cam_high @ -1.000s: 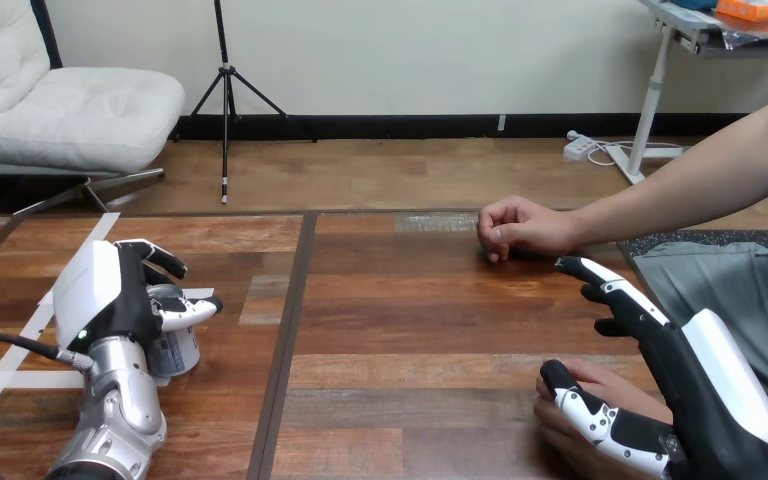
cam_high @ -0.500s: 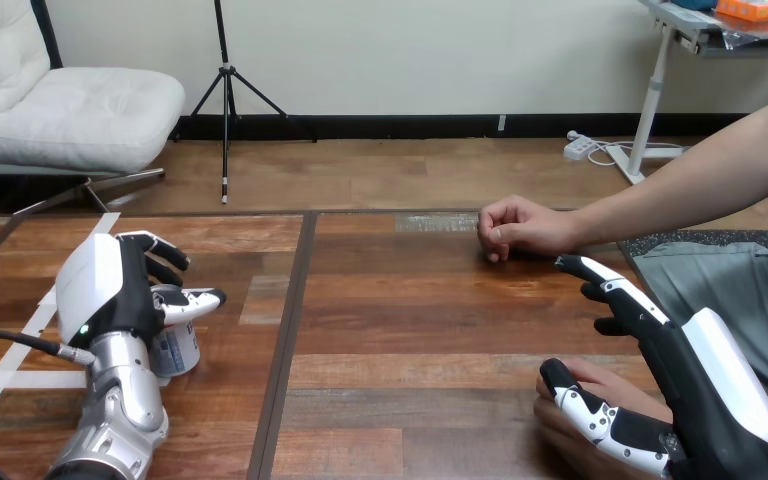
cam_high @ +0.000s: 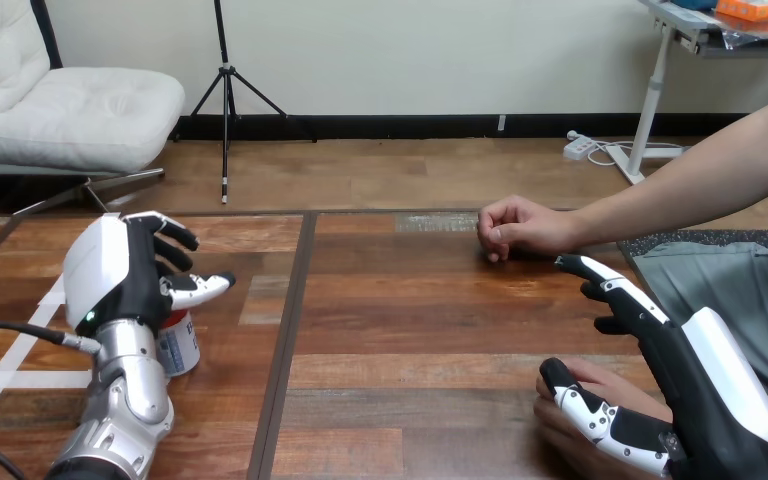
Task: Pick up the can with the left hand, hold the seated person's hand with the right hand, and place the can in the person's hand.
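The can [cam_high: 179, 344] stands upright on the wooden table at the left, close below my left hand [cam_high: 120, 275]. That hand hovers just above and behind it with partly closed fingers and its thumb [cam_high: 200, 288] pointing right, holding nothing. At the bottom right my right hand [cam_high: 695, 385] has straight fingers [cam_high: 620, 292] pointing toward the table's middle. Its thumb [cam_high: 592, 412] hovers above the person's hand [cam_high: 560, 418], which rests on the table partly under it. The person's other hand [cam_high: 518, 227] is a loose fist on the table farther back.
White tape strips [cam_high: 22, 347] cross the table's left part beside my left arm. A dark seam [cam_high: 286, 340] runs front to back through the tabletop. The person's forearm [cam_high: 690, 185] reaches in from the right edge.
My left hand has risen off the can; the can stays standing in place. My right hand and both of the person's hands have not moved.
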### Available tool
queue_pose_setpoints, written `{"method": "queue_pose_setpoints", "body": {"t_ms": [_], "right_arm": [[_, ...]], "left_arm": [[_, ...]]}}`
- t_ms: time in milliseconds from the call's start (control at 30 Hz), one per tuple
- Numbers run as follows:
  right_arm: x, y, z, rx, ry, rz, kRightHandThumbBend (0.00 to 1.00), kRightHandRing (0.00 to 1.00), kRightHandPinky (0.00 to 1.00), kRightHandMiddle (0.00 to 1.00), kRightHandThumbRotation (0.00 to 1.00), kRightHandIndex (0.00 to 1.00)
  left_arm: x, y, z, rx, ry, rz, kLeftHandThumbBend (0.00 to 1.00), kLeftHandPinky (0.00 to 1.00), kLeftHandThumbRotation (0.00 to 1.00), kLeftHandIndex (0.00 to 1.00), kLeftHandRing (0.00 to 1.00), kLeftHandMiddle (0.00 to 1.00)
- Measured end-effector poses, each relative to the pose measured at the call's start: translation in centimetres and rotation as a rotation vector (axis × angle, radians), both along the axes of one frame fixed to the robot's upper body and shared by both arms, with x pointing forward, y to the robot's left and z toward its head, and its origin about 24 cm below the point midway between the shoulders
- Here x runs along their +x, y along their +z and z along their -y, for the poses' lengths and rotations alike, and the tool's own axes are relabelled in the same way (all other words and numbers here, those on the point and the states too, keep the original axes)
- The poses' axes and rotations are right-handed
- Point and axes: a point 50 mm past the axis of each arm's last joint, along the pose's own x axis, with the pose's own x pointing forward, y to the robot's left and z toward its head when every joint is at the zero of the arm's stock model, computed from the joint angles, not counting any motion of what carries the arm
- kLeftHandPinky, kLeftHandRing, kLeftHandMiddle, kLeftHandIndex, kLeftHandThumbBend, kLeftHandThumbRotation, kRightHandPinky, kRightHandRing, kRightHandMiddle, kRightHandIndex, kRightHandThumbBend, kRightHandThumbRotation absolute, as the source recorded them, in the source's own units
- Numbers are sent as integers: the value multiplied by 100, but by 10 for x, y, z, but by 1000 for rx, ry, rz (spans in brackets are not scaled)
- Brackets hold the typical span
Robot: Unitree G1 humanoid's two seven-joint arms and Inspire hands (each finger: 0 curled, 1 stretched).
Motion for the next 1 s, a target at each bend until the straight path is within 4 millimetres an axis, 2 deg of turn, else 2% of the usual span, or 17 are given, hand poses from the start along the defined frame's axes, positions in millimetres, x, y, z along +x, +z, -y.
{"method": "queue_pose_setpoints", "body": {"t_ms": [433, 1000], "right_arm": [[0, 0, 0, -2, 1, 3, 38, 90, 80, 92, 0, 89], [3, 2, 0, -16, 6, 14, 49, 89, 80, 91, 0, 88]], "left_arm": [[3, 6, 4, -7, -21, 34, 73, 43, 0, 50, 44, 47], [0, 5, 5, 22, -32, 38, 75, 44, 0, 53, 46, 48]]}}
